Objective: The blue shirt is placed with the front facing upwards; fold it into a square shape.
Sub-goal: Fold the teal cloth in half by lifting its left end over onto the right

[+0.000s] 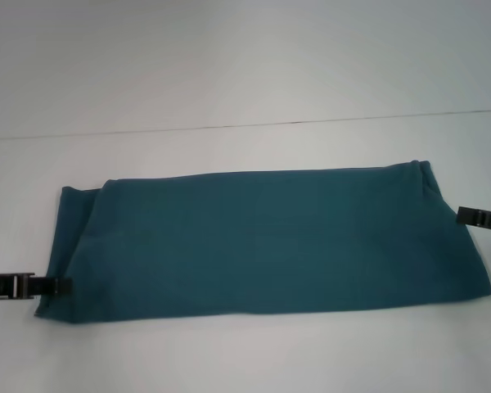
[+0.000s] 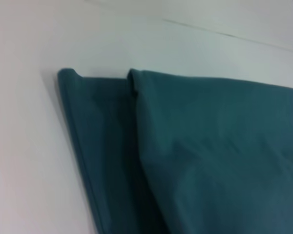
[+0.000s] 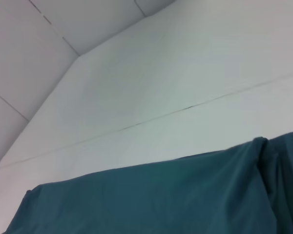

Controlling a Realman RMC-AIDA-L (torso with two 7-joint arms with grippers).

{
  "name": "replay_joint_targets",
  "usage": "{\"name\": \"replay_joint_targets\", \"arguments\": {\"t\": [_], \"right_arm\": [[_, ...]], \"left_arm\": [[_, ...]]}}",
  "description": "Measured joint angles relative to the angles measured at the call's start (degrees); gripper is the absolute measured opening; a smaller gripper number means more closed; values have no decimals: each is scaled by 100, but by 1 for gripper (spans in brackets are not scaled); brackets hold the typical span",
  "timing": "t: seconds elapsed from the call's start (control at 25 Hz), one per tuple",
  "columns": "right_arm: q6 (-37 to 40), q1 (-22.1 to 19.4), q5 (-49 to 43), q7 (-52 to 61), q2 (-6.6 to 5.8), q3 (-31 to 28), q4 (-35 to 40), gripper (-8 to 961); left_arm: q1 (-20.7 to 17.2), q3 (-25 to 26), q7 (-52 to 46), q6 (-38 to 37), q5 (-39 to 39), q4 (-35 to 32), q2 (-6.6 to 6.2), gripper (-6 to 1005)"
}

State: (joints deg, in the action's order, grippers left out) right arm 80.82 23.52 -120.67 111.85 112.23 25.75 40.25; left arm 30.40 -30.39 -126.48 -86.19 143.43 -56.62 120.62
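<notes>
The shirt (image 1: 262, 241) lies flat on the white table (image 1: 229, 74), in the middle, a bit near the robot. It's already folded into a long band. No letters show on top, just plain teal cloth. Its long way runs left to right.

The left gripper (image 1: 59, 286) is at the shirt's left end, near corner, w/ its tip touching the cloth edge. It looks like it may be pinching the edge, but I can't tell if the fingers are pressed together or spread. The right gripper (image 1: 475, 217) is at the right end, just beside the edge, a bit farther back than the left one. Can't tell its fingers either.

The left wrist view shows the left end of the shirt (image 2: 195, 156) w/ a layer lying over another, so there's a step in the cloth. The right wrist view shows the far edge of the shirt (image 3: 151, 200) and a bunched corner.

What matters next, I think: the band is long left to right and each arm sits at one short end. So one end likely needs to go over toward the other to make a square. Both arms are abt equally close to their own end.
</notes>
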Motion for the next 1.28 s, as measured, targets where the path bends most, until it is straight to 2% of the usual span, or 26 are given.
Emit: {"name": "replay_joint_targets", "arguments": {"t": [0.04, 0.24, 0.48, 0.92, 1.12, 1.28], "right_arm": [[-12, 12, 0, -28, 18, 0, -4, 802], [-138, 57, 0, -122, 64, 0, -7, 926], [-219, 128, 9, -116, 75, -15, -9, 922], [-248, 267, 9, -99, -2, -35, 31, 923], [-252, 323, 9, -86, -20, -35, 41, 924], [-251, 365, 8, -75, -41, -35, 45, 923]], "left_arm": [[-2, 4, -35, -1, 0, -53, 0, 167], [-46, 10, -269, -12, 0, -271, -5, 388], [-110, 24, -530, -247, 14, -346, -26, 594], [-212, 508, -1313, -1197, 64, -490, -182, 598], [-193, 491, -1494, -1183, 166, -247, -189, 598], [-81, 478, -1519, -927, 256, 249, -235, 597]]}}
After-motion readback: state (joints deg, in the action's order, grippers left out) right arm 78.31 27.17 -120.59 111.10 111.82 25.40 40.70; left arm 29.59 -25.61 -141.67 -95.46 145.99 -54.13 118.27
